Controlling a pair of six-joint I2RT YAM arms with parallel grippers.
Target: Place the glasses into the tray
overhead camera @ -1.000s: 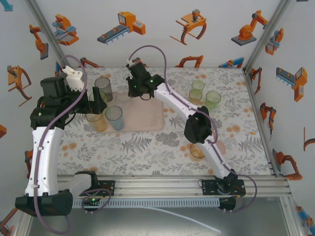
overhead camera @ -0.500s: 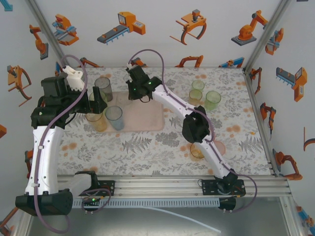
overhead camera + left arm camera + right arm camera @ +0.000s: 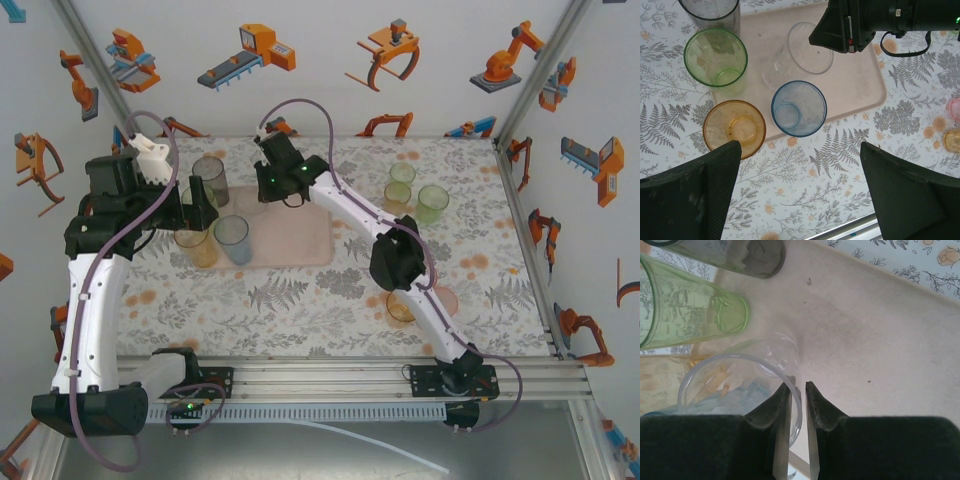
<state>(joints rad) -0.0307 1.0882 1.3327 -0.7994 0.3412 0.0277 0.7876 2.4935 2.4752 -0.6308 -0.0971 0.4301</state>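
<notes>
Fingers of the right gripper (image 3: 797, 386) pinch the clear glass (image 3: 740, 375) rim over the tray (image 3: 865, 330); left gripper (image 3: 800, 146) gapes empty

White walls (image 3: 330, 90) all round, back and both sides, dotted with orange-and-grey cartoon robot arms and claws. Aluminium posts (image 3: 545, 60) run up the corners. Down below, the worktop (image 3: 320, 300) wears a pale cloth printed with grey ferns and small orange blossoms. A slotted aluminium rail (image 3: 330, 378) crosses its near edge — below that, a dull grey surface (image 3: 400, 450). Light even, soft.
</notes>
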